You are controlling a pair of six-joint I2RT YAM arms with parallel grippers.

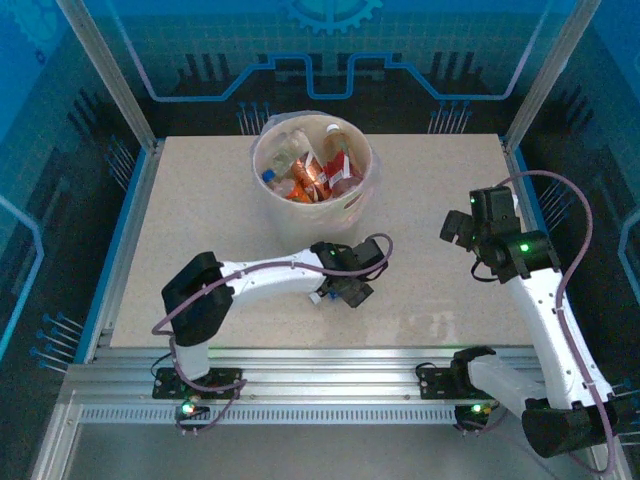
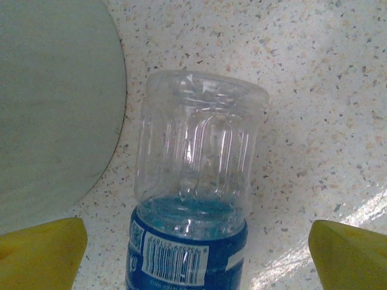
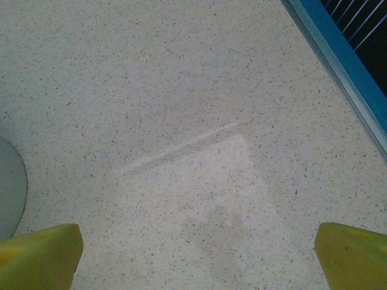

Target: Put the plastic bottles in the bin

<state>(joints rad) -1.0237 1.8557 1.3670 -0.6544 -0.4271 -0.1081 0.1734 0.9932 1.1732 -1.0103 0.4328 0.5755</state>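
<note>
A clear plastic bottle (image 2: 196, 181) with a blue label lies on the speckled table, its base pointing away from the camera. My left gripper (image 2: 196, 266) is open around it, one yellow fingertip (image 2: 42, 251) on each side and neither touching. In the top view the left gripper (image 1: 342, 278) hangs low in front of the bin (image 1: 340, 210) and hides most of that bottle. The white bin holds several plastic bottles (image 1: 315, 165) with red and orange labels. My right gripper (image 1: 468, 228) is open above bare table at the right, nothing between its fingertips (image 3: 42, 254).
The bin's pale wall (image 2: 54, 103) stands just left of the lying bottle, and its edge (image 3: 9, 187) also shows at the left of the right wrist view. The table's blue right border (image 3: 338, 54) runs close to the right gripper.
</note>
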